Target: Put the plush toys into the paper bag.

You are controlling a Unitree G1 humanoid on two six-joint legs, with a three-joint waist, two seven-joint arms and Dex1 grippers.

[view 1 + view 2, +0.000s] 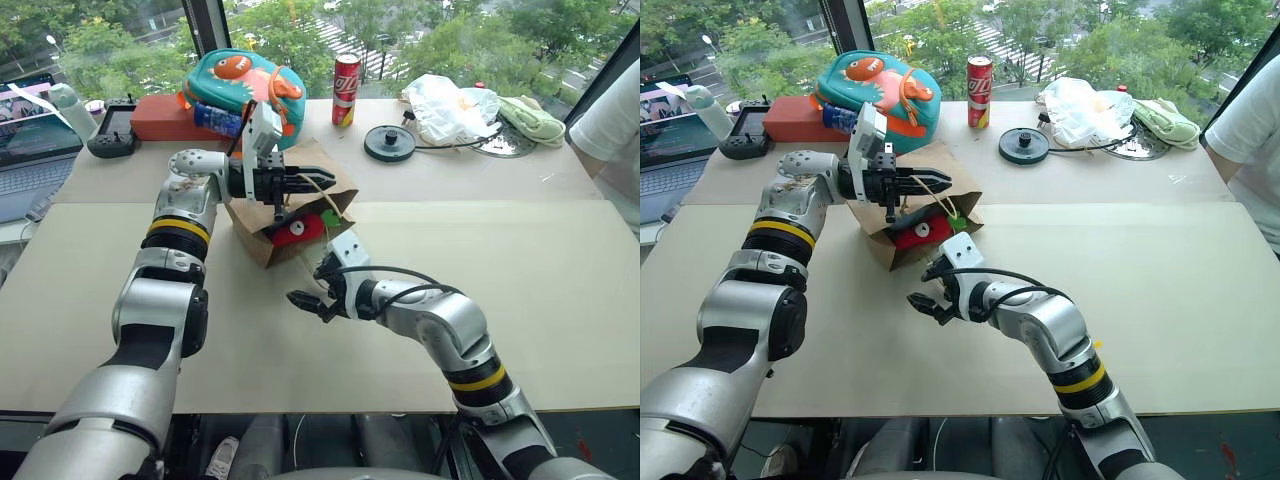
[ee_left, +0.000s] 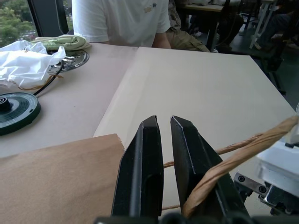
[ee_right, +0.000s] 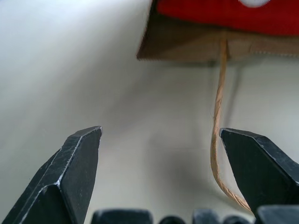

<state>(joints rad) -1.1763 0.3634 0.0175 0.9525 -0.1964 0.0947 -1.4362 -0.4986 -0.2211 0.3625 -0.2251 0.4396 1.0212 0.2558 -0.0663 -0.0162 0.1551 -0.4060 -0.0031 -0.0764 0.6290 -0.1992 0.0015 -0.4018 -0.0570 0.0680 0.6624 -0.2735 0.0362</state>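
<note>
The brown paper bag [image 1: 262, 222] lies on its side on the table, mouth towards me. My left gripper [image 1: 308, 186] reaches level over it, shut on the bag's upper cord handle [image 2: 233, 156], which holds the mouth up. A red chili plush toy [image 1: 293, 229] with a green stem [image 1: 330, 217] lies in the bag's mouth. My right gripper [image 1: 307, 283] hovers just in front of the mouth, open and holding nothing. The lower cord handle [image 3: 217, 116] hangs beside one of its fingers [image 3: 261, 161].
Behind the bag stand a teal backpack [image 1: 240, 85], a red box [image 1: 165, 118] and a red can [image 1: 346, 90]. A black disc [image 1: 389, 142], a white plastic bag [image 1: 450, 105] and a green cloth [image 1: 532, 118] lie at back right. A person [image 1: 615, 130] sits at right.
</note>
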